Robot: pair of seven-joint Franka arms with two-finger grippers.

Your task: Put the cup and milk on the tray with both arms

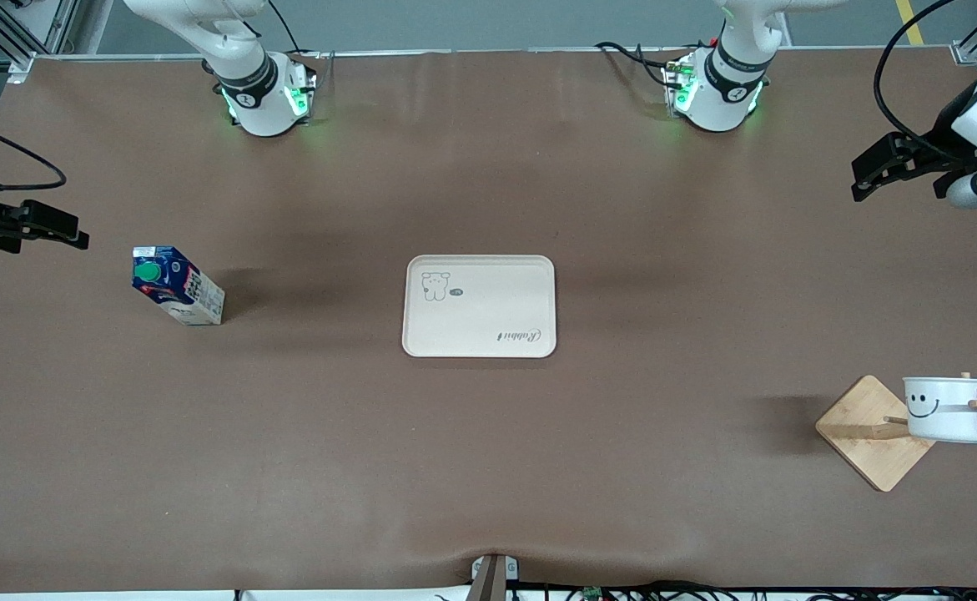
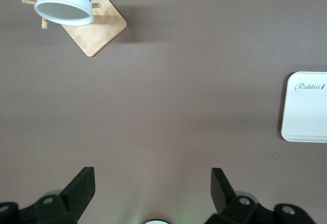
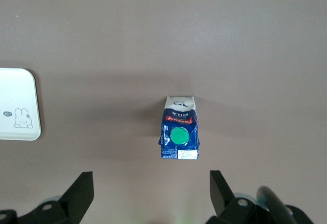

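Both grippers, left gripper (image 2: 152, 188) and right gripper (image 3: 151, 191), hang wide open and empty at the table's ends. The cup (image 1: 945, 409) hangs on a peg stand (image 1: 872, 430); pulling it off crooked may tip the stand. The tall milk (image 1: 178, 285) may topple if a finger pushes it.

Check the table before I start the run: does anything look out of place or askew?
Only the white smiley-face enamel cup: it hangs sideways on a peg of the wooden stand instead of standing. The blue gable-top milk carton is upright, and the cream tray is bare.
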